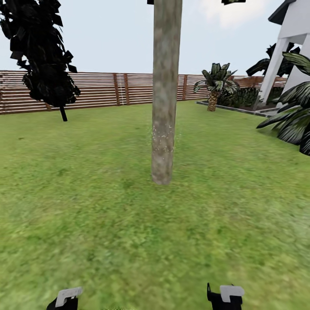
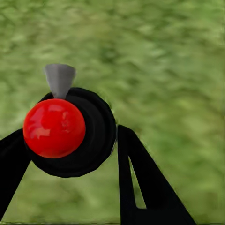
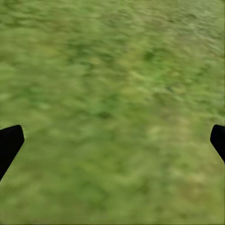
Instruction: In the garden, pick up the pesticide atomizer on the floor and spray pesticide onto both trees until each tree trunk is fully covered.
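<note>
- The pesticide atomizer (image 2: 70, 129) sits between the fingers of the left gripper (image 2: 70, 154): a round black body with a red ball on it and a small grey cone-shaped nozzle poking out past the body. The fingers close against its sides, so the left gripper has hold of it.
- The right gripper (image 3: 112, 140) is spread wide with nothing between its fingers, only lawn (image 3: 112, 70) beyond them.
- In the head view the tree trunk (image 1: 165, 107) stands straight ahead, upright, its base on the grass well beyond both arms; the left gripper (image 1: 64, 299) and right gripper (image 1: 226, 297) are low at the near edge.
- The trunk lies forward and slightly to the right of the left gripper, and its long axis is vertical.
- My judgement: the nozzle points at grass, so the left arm must lift and aim forward at the trunk, then sweep up and down.
</note>
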